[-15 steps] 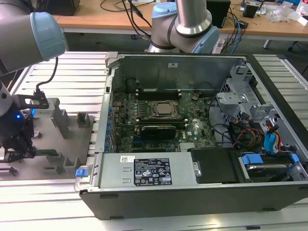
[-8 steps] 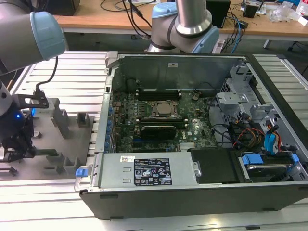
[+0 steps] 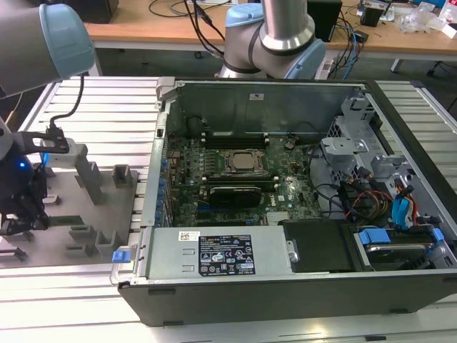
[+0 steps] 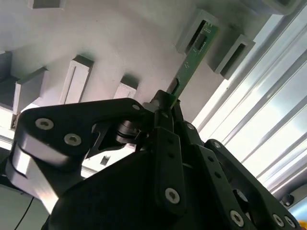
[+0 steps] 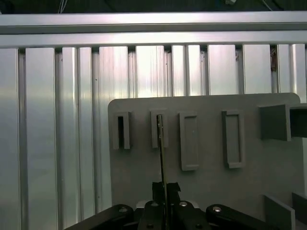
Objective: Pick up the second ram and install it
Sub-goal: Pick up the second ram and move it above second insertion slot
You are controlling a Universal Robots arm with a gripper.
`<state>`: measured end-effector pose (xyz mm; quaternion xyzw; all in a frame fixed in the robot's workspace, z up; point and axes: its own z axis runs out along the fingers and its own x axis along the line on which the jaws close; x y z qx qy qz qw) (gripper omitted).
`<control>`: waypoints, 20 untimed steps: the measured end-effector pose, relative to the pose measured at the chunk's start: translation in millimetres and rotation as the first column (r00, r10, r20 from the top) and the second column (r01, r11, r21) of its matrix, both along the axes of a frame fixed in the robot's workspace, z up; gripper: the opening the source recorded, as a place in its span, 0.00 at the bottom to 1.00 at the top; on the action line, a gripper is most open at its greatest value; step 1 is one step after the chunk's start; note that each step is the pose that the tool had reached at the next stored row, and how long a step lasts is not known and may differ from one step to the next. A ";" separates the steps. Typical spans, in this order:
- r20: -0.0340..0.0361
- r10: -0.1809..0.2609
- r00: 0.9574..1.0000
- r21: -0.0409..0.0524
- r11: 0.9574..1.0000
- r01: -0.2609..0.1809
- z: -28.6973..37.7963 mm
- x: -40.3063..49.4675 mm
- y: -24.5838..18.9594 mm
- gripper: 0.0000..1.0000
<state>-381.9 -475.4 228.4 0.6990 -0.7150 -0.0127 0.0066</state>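
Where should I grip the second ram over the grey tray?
Probably across its flat faces at the free end, coming down over the thin top edge: the second ram is held on edge, its far end just above a tray slot. The gripper is shut on it there.

Slatted aluminium worktop (image 3: 100, 114) under bright light.
Light is glinting along the ribbed metal slats (image 5: 57, 124); a wooden desk (image 3: 143, 30) is standing behind, with dark cables (image 3: 201, 25) trailing across it.

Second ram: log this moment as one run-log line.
jaws: shut on second ram | ram: far end just above a slot of the grey fixture tray | place: exterior view's left, outside the open computer case
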 end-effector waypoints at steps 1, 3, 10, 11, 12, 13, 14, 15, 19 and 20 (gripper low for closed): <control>0.000 0.000 1.000 0.000 1.000 0.000 4.4 0.0 0.0 0.14; 0.000 0.000 1.000 0.000 1.000 0.000 13.0 0.0 0.0 0.14; 0.000 0.000 1.000 0.000 1.000 0.000 31.7 0.0 0.0 0.14; 0.000 0.000 1.000 0.000 1.000 0.000 33.4 0.0 0.0 0.14; 0.000 0.000 1.000 0.000 1.000 0.000 34.6 0.0 0.0 0.14; 0.000 0.000 1.000 0.000 1.000 0.000 36.1 0.0 0.0 0.14; 0.000 0.000 1.000 0.000 1.000 0.000 37.3 0.0 0.0 0.14; 0.000 0.000 1.000 0.000 1.000 0.000 39.5 0.0 0.0 0.14; 0.000 0.000 1.000 0.000 1.000 0.000 46.4 0.0 0.0 0.14; 0.000 0.000 1.000 0.000 1.000 0.000 47.8 0.0 0.0 0.14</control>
